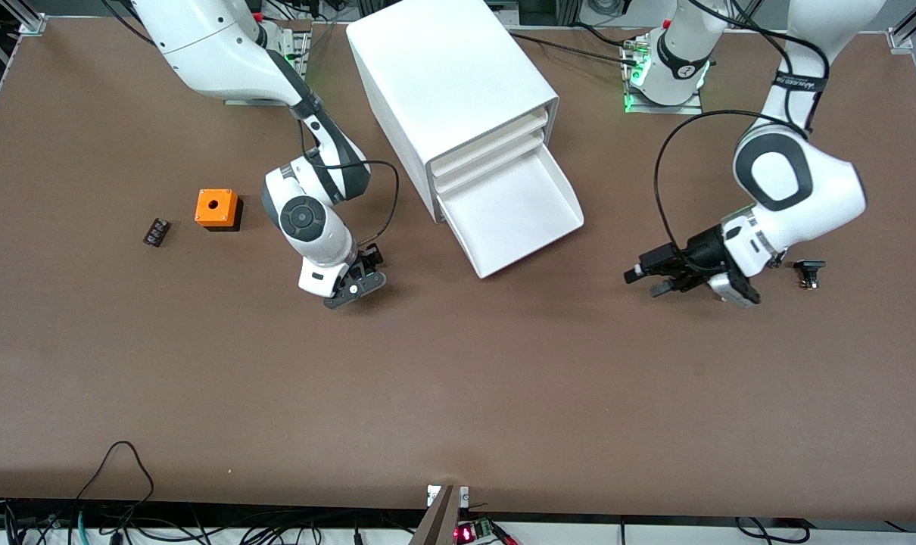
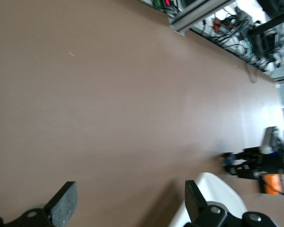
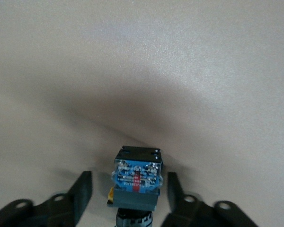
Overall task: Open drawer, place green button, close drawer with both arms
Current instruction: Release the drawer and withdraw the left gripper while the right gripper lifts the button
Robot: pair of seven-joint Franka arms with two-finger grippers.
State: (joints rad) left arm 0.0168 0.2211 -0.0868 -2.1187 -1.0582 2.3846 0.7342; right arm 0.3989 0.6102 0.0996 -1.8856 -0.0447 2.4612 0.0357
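While right gripper [image 1: 356,284] straddles the button [image 3: 136,177] on the table, fingers apart, left gripper [image 1: 643,281] moves fast over the table beside the open drawer [image 1: 530,253], fingers spread. Button judged light, rigid, slick; pinch the black body's flat sides.

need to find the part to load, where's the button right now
The button sits between the open fingers of the right gripper, low at the table, between the orange cube and the open drawer.
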